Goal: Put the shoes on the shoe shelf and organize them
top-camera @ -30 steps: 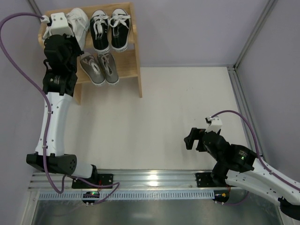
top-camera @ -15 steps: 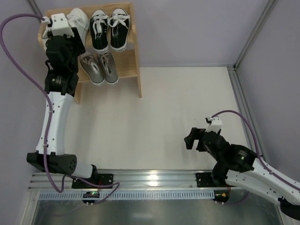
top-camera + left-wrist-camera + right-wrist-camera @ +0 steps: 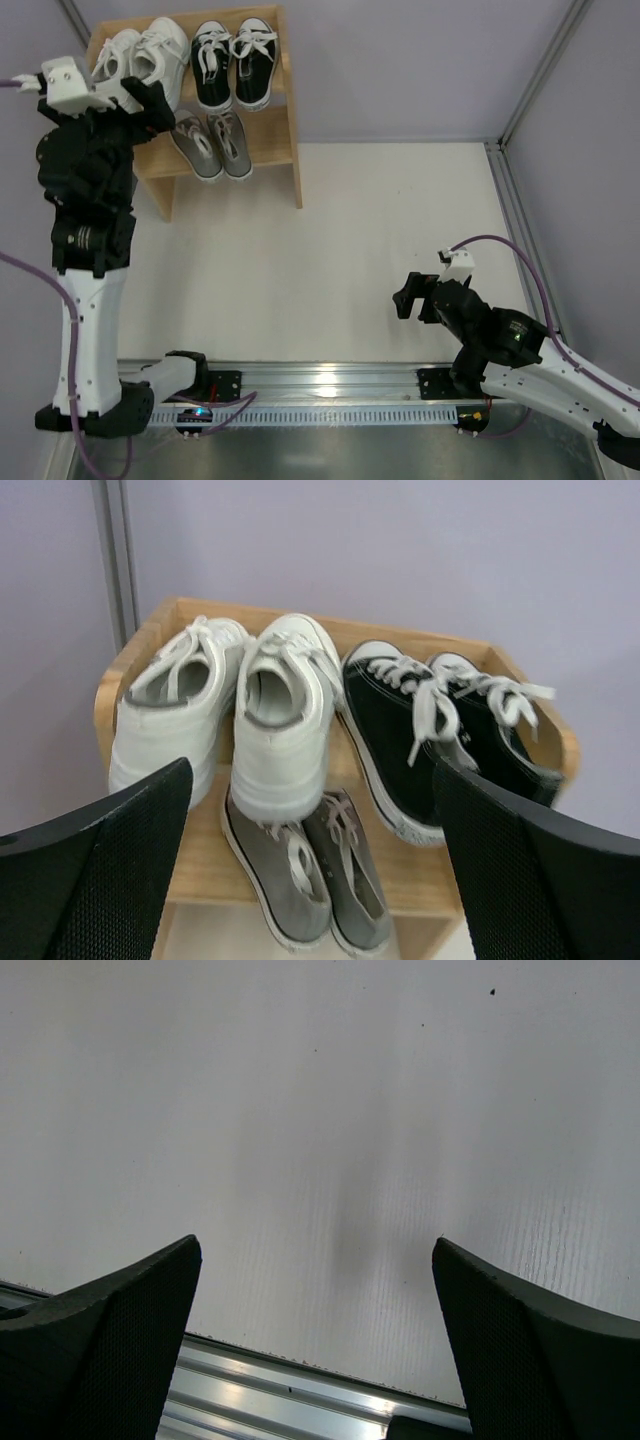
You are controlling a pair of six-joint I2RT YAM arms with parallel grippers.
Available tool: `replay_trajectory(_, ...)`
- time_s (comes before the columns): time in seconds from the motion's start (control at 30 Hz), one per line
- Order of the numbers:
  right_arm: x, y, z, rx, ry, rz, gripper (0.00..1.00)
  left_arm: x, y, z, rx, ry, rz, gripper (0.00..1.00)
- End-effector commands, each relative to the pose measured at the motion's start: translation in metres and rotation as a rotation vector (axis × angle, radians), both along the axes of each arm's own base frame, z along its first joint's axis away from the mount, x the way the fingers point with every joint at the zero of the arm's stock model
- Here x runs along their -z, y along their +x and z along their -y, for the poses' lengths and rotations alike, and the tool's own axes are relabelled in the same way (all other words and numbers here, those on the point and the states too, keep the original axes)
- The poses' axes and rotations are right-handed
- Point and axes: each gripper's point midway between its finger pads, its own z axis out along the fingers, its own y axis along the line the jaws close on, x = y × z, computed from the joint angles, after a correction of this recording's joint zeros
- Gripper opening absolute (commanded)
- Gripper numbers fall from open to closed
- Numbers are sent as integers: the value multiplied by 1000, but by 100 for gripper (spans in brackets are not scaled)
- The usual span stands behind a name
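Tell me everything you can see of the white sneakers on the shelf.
The white sneakers are an all-white lace-up pair with smooth uppers and thick white soles. Both stand upright, side by side, on the left half of the top tier of the shoe shelf, toes toward the back rail and heels toward the front. The right one sits tight against the black sneakers, seemingly touching.

Shoe shelf (image 3: 272, 140) lower-left corner behind left arm (image 3: 90, 170)

shoe shelf (image 3: 293, 150) top tier full, white pair (image 3: 270, 730), black pair (image 3: 440, 730)
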Motion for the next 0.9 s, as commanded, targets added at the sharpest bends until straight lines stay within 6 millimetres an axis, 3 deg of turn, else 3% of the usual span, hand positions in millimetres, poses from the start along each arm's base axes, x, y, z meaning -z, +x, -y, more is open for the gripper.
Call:
replay_trajectory(0.0, -13, 4, -5, 5, 37, 21, 98, 6, -51, 17, 126, -78, 39, 100)
replay_trajectory(0.03, -14, 4, -7, 1, 44, 22, 98, 37, -59, 24, 167, -96, -1, 100)
replay_trajectory(0.13, -11, 4, -11, -8, 34, 10, 98, 74, -73, 38, 238, -124, -34, 100)
replay_trajectory(0.17, -9, 5, -12, -10, 28, 4, 98, 98, -79, 40, 251, -136, -68, 100)
replay_trajectory(0.23, -5, 5, -15, -8, 24, -11, 98, 118, -85, 48, 288, -144, -94, 100)
replay_trajectory(0.27, -6, 6, -15, -5, 28, -10, 98, 141, -88, 51, 298, -153, -126, 100)
replay_trajectory(0.37, -2, 8, -20, 3, 40, -17, 98, 170, -92, 58, 327, -161, -168, 100)
replay_trajectory(0.4, 0, 9, -21, 6, 42, -19, 98, 188, -92, 59, 329, -162, -198, 100)
replay_trajectory(0.47, 0, 11, -24, 15, 53, -17, 98, 203, -89, 62, 330, -155, -222, 100)
replay_trajectory(0.5, 2, 12, -24, 19, 48, -21, 98, 220, -85, 61, 320, -148, -255, 100)
replay_trajectory(0.63, 2, 16, -31, 37, 60, -34, 98, 248, -69, 51, 241, -126, -290, 100)
replay_trajectory(0.8, 6, 19, -39, 33, 63, -50, 98, 259, -44, 28, 82, -122, -270, 100)
replay_trajectory(0.87, 8, 20, -42, 24, 54, -51, 98, 267, -28, 31, 81, -123, -288, 100)
